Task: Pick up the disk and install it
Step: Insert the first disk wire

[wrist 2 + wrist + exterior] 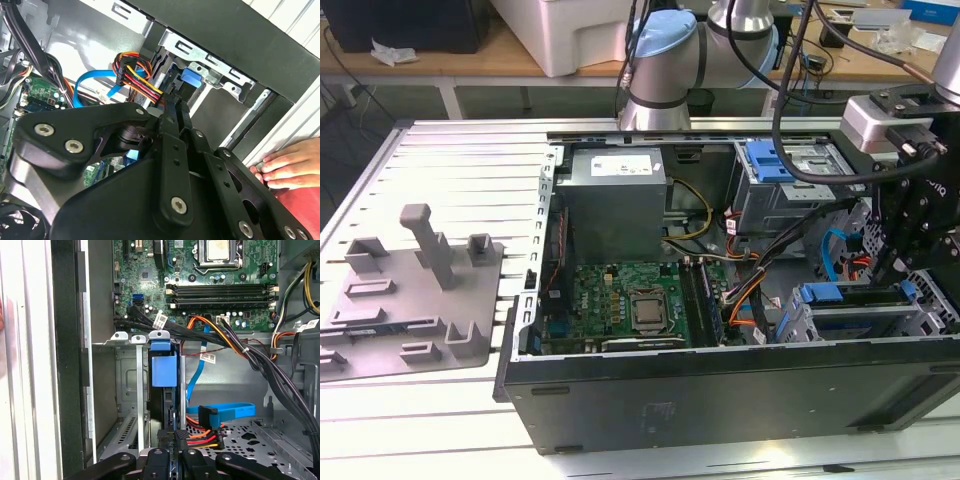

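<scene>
The disk [163, 371] stands edge-on in a slot of the metal drive cage [125, 370], its blue carrier end facing out. In the exterior view its blue edge [832, 294] lies in the cage at the case's front corner, on the exterior view's right. My gripper [173, 436] is at the disk's outer end, in line with it, fingers closed on its edge. In the second wrist view the gripper [173, 102] points at the blue carrier tab [191, 79]. In the exterior view the gripper [890, 268] is over the cage.
Bundled power and data cables [240, 347] and a blue flat cable [225, 412] run beside the cage. A person's hand [290, 167] rests on the table beside the case. The motherboard [630, 305], grey power-supply box [615, 190] and a grey fixture plate [410, 290] lie toward the exterior view's left.
</scene>
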### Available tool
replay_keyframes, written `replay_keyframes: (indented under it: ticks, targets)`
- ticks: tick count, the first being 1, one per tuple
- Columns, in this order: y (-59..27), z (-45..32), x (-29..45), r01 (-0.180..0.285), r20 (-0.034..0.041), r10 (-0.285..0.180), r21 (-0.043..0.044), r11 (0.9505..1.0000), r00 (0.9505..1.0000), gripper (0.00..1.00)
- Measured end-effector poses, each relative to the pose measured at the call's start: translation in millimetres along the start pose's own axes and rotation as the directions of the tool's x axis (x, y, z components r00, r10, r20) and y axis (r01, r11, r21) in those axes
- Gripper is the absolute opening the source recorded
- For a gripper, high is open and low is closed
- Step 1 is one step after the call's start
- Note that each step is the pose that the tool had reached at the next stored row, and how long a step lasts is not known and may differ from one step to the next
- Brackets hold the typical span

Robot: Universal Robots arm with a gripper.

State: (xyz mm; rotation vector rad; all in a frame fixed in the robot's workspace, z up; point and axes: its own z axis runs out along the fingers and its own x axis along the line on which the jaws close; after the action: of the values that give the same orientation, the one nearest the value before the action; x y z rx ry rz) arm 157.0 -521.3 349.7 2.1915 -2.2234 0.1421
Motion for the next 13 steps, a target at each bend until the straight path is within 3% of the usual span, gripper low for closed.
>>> replay_keyframes:
  ticks: [13]
  targets:
    - [0.1, 1.8, -1.8, 0.000, 0.0001, 0.000, 0.0000, 1.0000, 1.0000, 0.16]
